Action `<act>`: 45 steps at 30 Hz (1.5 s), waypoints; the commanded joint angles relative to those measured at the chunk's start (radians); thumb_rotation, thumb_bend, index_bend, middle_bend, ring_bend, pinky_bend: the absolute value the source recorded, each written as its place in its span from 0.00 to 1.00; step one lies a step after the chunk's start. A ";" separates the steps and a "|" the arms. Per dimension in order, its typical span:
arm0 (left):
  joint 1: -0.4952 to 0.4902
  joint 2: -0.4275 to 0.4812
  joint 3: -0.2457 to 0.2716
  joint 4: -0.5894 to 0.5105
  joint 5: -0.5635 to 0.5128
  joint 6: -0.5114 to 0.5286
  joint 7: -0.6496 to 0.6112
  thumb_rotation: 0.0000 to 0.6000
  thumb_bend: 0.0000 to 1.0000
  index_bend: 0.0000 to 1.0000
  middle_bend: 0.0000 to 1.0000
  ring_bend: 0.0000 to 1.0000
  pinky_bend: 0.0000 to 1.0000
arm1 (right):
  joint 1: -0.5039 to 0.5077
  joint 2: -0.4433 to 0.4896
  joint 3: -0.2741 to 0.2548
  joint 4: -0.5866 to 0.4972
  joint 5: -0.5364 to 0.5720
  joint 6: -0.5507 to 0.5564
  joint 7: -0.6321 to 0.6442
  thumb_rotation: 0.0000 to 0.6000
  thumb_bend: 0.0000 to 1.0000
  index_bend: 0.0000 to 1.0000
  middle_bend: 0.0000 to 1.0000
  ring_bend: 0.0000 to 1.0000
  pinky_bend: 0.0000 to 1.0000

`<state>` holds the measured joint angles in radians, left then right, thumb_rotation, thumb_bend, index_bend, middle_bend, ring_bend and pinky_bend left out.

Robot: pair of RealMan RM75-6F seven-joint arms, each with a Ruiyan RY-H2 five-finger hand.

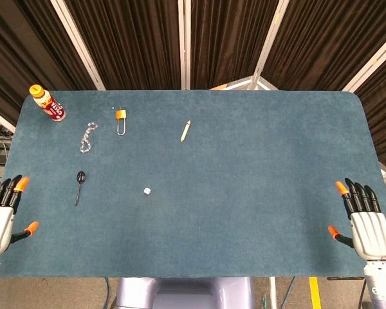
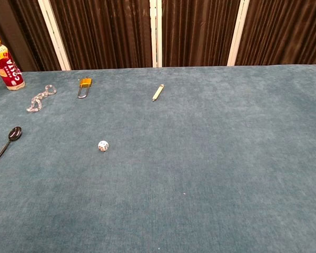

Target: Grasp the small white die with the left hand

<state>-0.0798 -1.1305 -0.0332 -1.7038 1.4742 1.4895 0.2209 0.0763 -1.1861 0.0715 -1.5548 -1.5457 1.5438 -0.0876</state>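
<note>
The small white die (image 1: 147, 191) lies alone on the blue table cloth, left of the middle; the chest view shows the die (image 2: 103, 146) with dark pips. My left hand (image 1: 1, 215) hovers over the table's left front edge, fingers spread and empty, well to the left of the die. At the right front edge my right hand (image 1: 365, 222) is spread flat the same way, holding nothing. Neither hand appears in the chest view.
A black spoon (image 1: 79, 185) lies between my left hand and the die. Further back are a clear chain (image 1: 87, 137), an orange padlock (image 1: 120, 120), a pencil (image 1: 185, 131) and a red drink bottle (image 1: 47, 103) at the far left corner.
</note>
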 commanded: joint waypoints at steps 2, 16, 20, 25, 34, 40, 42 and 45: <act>-0.002 0.000 0.005 0.000 -0.001 -0.003 0.001 1.00 0.19 0.00 0.00 0.00 0.00 | -0.001 0.001 -0.001 -0.002 -0.003 0.004 0.002 1.00 0.06 0.00 0.00 0.00 0.00; -0.016 -0.025 -0.004 0.027 -0.002 -0.017 0.026 1.00 0.19 0.00 0.00 0.00 0.00 | 0.004 -0.008 -0.008 -0.009 -0.005 -0.015 -0.014 1.00 0.06 0.00 0.00 0.00 0.00; -0.034 -0.037 -0.013 0.024 -0.010 -0.039 0.052 1.00 0.19 0.00 0.00 0.00 0.00 | 0.002 -0.008 -0.011 -0.004 -0.011 -0.011 -0.008 1.00 0.06 0.00 0.00 0.00 0.00; -0.097 -0.054 -0.055 0.000 -0.010 -0.085 0.082 1.00 0.19 0.01 0.00 0.00 0.00 | -0.002 -0.013 -0.003 0.004 0.000 -0.002 -0.004 1.00 0.06 0.00 0.00 0.00 0.00; -0.268 -0.112 -0.134 -0.029 -0.032 -0.245 0.231 1.00 0.27 0.30 0.00 0.00 0.00 | -0.003 -0.013 0.003 0.013 -0.010 0.013 0.027 1.00 0.06 0.00 0.00 0.00 0.00; -0.425 -0.213 -0.181 -0.012 -0.189 -0.443 0.377 1.00 0.28 0.34 0.00 0.00 0.00 | -0.004 -0.002 0.013 0.025 0.004 0.015 0.075 1.00 0.06 0.00 0.00 0.00 0.00; -0.467 -0.250 -0.186 0.003 -0.252 -0.482 0.439 1.00 0.28 0.36 0.00 0.00 0.00 | -0.006 0.004 0.015 0.026 0.009 0.015 0.091 1.00 0.06 0.00 0.00 0.00 0.00; -0.517 -0.293 -0.188 0.024 -0.331 -0.523 0.497 1.00 0.28 0.36 0.00 0.00 0.00 | -0.007 0.009 0.017 0.028 0.015 0.013 0.106 1.00 0.06 0.00 0.00 0.00 0.00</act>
<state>-0.5268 -1.3630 -0.2044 -1.7055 1.2293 1.0317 0.6449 0.0698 -1.1793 0.0876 -1.5277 -1.5333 1.5577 0.0153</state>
